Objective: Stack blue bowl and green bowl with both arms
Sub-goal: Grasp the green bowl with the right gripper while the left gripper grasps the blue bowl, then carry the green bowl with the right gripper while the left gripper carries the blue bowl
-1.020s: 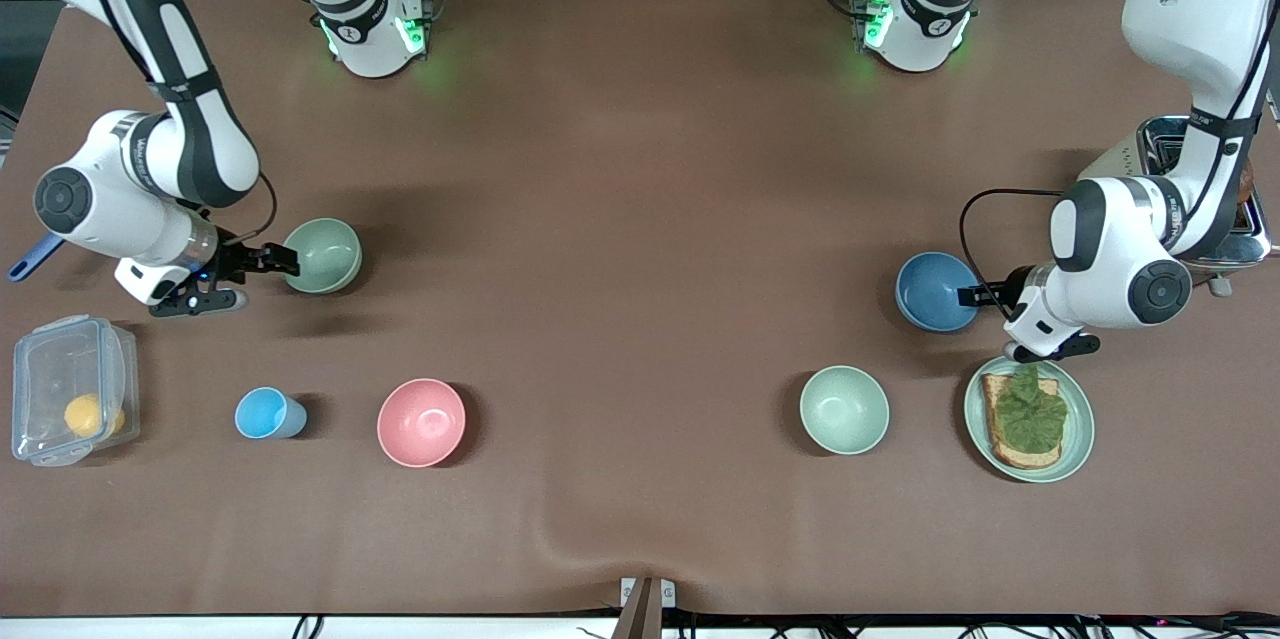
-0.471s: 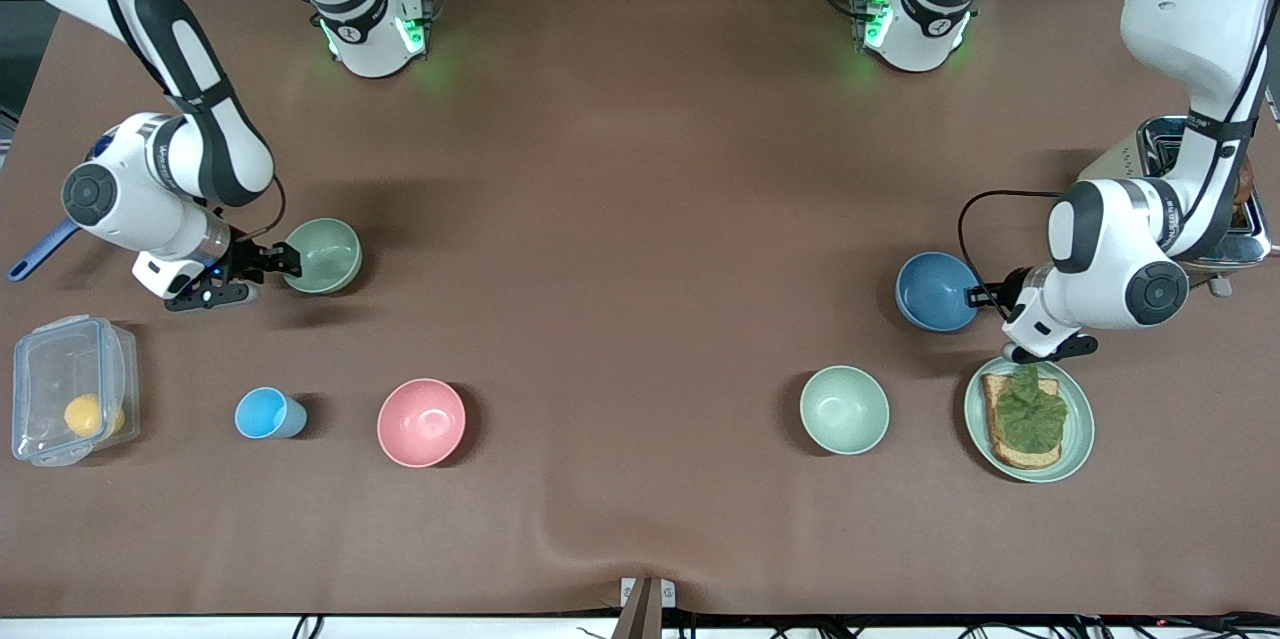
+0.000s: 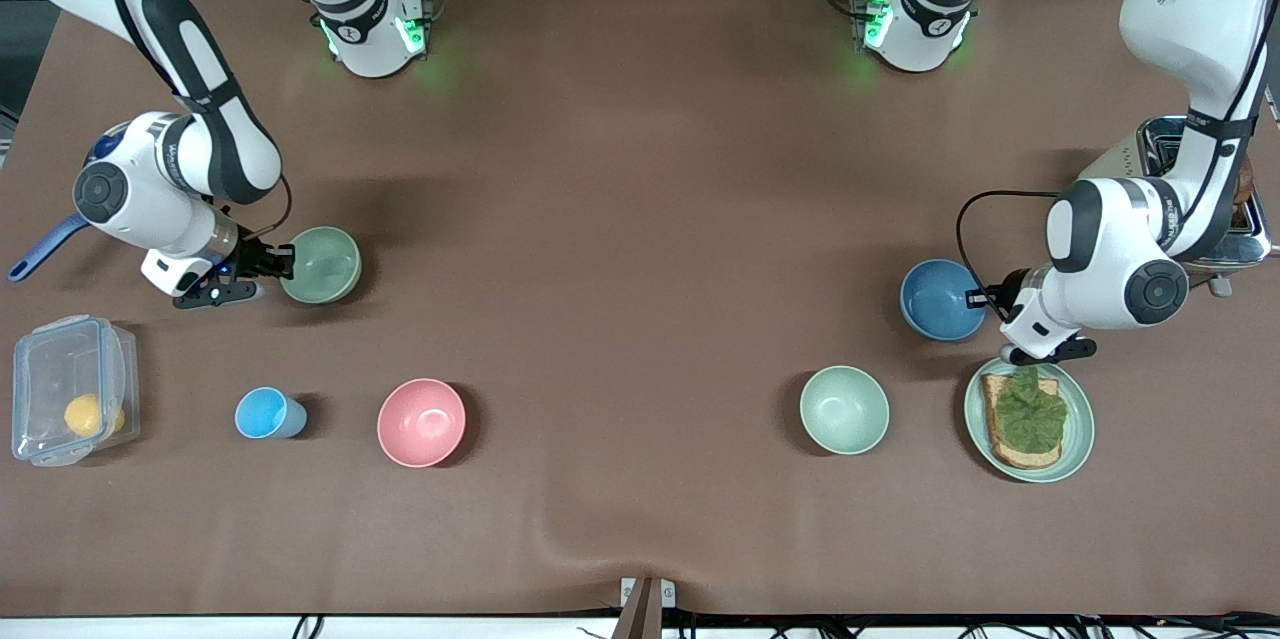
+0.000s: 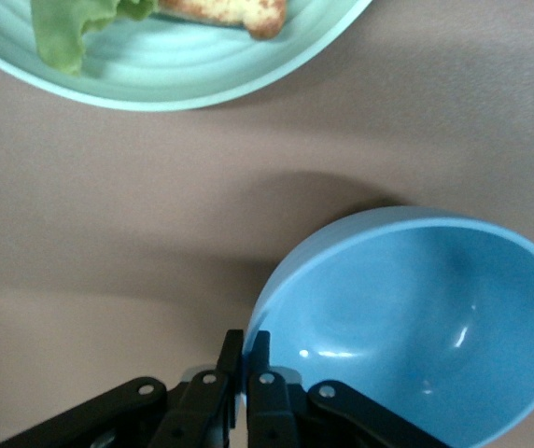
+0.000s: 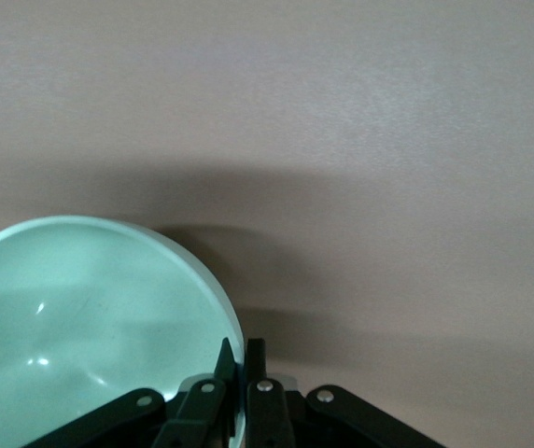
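The blue bowl (image 3: pixel 940 300) is toward the left arm's end of the table. My left gripper (image 3: pixel 978 299) is shut on its rim, one finger inside and one outside, as the left wrist view (image 4: pixel 246 343) shows with the bowl (image 4: pixel 416 317) tilted. The sage green bowl (image 3: pixel 321 265) is toward the right arm's end. My right gripper (image 3: pixel 284 262) is shut on its rim; in the right wrist view (image 5: pixel 241 353) the fingers pinch the edge of the bowl (image 5: pixel 90 308).
A pale mint bowl (image 3: pixel 844 409) and a mint plate (image 3: pixel 1077 439) with toast and lettuce lie nearer the camera than the blue bowl. A pink bowl (image 3: pixel 421 422), light-blue cup (image 3: pixel 265 413) and clear box (image 3: pixel 70 389) lie nearer than the green bowl. A toaster (image 3: pixel 1160 141) stands by the left arm.
The right arm has come down and closed its gripper on the green bowl's rim. The left gripper has tilted the blue bowl slightly.
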`<state>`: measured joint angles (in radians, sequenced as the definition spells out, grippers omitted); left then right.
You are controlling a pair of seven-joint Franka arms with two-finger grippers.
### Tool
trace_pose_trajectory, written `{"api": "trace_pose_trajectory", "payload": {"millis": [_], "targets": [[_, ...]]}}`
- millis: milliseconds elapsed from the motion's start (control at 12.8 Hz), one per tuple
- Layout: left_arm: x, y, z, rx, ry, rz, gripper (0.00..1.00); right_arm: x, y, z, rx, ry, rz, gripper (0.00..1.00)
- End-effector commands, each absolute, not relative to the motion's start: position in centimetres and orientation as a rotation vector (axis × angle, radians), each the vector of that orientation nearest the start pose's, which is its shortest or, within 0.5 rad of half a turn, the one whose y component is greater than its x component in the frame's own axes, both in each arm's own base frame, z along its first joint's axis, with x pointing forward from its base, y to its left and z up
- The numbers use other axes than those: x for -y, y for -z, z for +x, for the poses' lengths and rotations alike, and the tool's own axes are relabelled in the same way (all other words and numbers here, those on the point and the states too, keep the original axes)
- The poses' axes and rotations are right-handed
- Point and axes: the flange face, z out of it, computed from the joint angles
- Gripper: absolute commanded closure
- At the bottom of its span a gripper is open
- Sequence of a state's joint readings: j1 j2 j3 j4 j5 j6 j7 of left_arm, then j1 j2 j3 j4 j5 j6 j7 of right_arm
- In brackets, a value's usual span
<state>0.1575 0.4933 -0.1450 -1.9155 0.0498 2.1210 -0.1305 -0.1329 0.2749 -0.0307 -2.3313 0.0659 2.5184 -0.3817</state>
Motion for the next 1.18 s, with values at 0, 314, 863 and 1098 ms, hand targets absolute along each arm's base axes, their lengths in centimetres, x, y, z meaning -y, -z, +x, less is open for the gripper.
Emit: {"api": "trace_pose_trajectory", "payload": {"millis": [0,314,863,1098], "targets": [[-0.9,-22.9,60.4,0.149,-0.393,-3.119,1.00,5.8,-21.5,50.5,0.214,-0.143,-3.032,1.00],[-0.3,-25.4,61.5,0.098,-0.328,-3.133,1.00,-0.7,-24.9,51.4,-0.059,-0.209,-2.959,1.00],[3.5,-33.7,64.7,0.051,-0.330,-3.134,1.00,-19.6,-30.2,51.1,-0.628,-0.166,-2.923,1.00],[7.0,-35.1,64.7,0.053,-0.304,-3.130,1.00,-26.2,-31.4,49.7,-0.740,-0.160,-2.896,1.00]]}}
